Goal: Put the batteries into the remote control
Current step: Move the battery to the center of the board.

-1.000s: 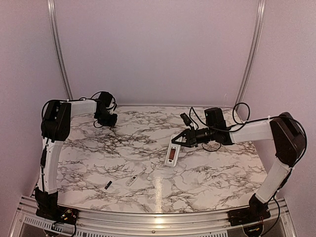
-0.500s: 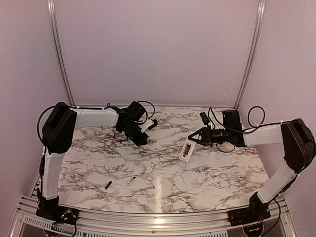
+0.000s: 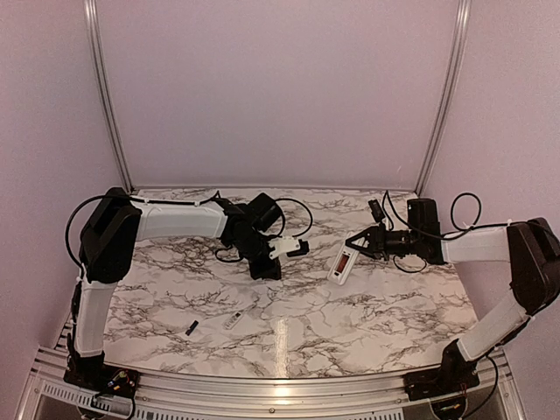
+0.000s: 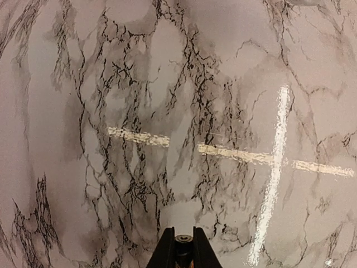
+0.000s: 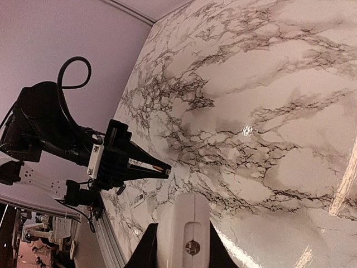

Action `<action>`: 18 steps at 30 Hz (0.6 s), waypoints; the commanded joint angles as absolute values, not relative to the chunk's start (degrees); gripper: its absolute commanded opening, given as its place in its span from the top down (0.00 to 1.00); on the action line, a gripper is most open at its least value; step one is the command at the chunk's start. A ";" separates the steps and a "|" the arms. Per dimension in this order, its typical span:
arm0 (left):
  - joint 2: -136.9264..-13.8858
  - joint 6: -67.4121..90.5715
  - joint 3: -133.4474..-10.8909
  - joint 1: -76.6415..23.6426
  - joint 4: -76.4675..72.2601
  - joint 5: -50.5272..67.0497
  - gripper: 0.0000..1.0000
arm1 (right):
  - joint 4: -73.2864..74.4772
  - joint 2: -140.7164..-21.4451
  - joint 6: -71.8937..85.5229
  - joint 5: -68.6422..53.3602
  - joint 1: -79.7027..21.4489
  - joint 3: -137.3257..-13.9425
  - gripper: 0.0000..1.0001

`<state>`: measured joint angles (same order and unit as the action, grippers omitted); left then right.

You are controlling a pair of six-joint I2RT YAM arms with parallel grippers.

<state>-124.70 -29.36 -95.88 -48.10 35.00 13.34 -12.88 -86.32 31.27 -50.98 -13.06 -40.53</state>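
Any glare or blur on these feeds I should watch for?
Left wrist: sharp, but crossed glare streaks on the table. Right wrist: the remote control is close and soft. Top external: even light, one faint glare stripe near front.

We see a white marble-patterned table (image 3: pixel 367 315). Near its front-left edge lie a blackish battery (image 3: pixel 191 328) and a flat white piece (image 3: pixel 234 320), close but apart.

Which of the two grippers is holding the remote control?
The right gripper: the white remote control sits clamped between its fingers, reddish slot facing up. The left gripper pinches only a thin golden thing.
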 commanded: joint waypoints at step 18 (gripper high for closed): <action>-132.28 -38.41 -102.46 -52.47 41.31 18.59 0.91 | -16.01 -88.39 32.87 -50.69 -12.53 -40.29 1.00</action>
<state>-130.34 -37.10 -101.10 -52.12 39.72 18.44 -14.59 -87.24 32.73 -50.85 -12.99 -40.23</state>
